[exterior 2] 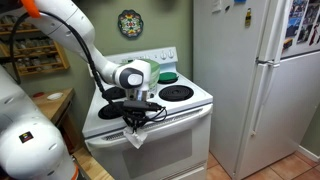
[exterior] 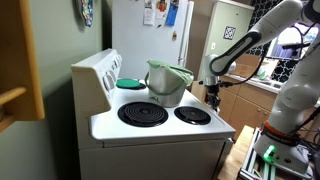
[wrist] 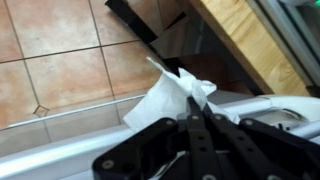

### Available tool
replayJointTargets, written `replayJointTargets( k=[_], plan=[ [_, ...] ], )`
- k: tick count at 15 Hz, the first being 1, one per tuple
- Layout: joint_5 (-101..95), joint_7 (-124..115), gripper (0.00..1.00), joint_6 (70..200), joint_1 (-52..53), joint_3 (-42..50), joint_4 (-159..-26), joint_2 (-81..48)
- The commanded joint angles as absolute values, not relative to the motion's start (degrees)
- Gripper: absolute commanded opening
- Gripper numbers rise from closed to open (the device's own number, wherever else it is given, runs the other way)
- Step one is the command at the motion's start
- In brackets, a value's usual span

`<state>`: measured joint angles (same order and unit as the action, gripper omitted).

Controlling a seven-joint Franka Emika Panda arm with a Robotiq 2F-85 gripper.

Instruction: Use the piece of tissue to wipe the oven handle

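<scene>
My gripper (exterior 2: 135, 124) is shut on a white piece of tissue (exterior 2: 135, 139) that hangs below the fingers at the front edge of the white stove. In the wrist view the tissue (wrist: 165, 95) is pinched between the closed black fingers (wrist: 195, 108) and lies against the white oven handle (wrist: 90, 150), a pale bar across the bottom of that view. The oven handle (exterior 2: 165, 122) also shows in an exterior view, running along the top of the oven door. In an exterior view the gripper (exterior: 211, 95) hangs at the stove's far side, its tissue hidden.
A green-rimmed pot (exterior: 167, 82) stands between the burners of the stove (exterior: 160, 125). A white fridge (exterior 2: 255, 80) stands close beside the stove. A wooden counter (exterior 2: 50, 103) is on the opposite side. Tiled floor (wrist: 60, 60) lies below.
</scene>
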<state>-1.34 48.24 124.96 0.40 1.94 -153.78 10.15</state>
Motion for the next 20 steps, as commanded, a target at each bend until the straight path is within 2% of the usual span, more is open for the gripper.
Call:
replayJointTargets(
  k=[1,6,14,20],
  plan=[
    [-3.9,44.7,0.03,134.7,-0.9,3.3,-154.9,10.4],
    [-8.0,39.7,0.03,146.5,-3.5,5.1,-154.3,7.3],
    [-6.7,40.8,0.04,146.1,-3.0,5.6,-153.7,7.3],
    [-9.2,29.8,0.02,156.3,-5.7,6.8,-146.6,-1.4]
  ],
)
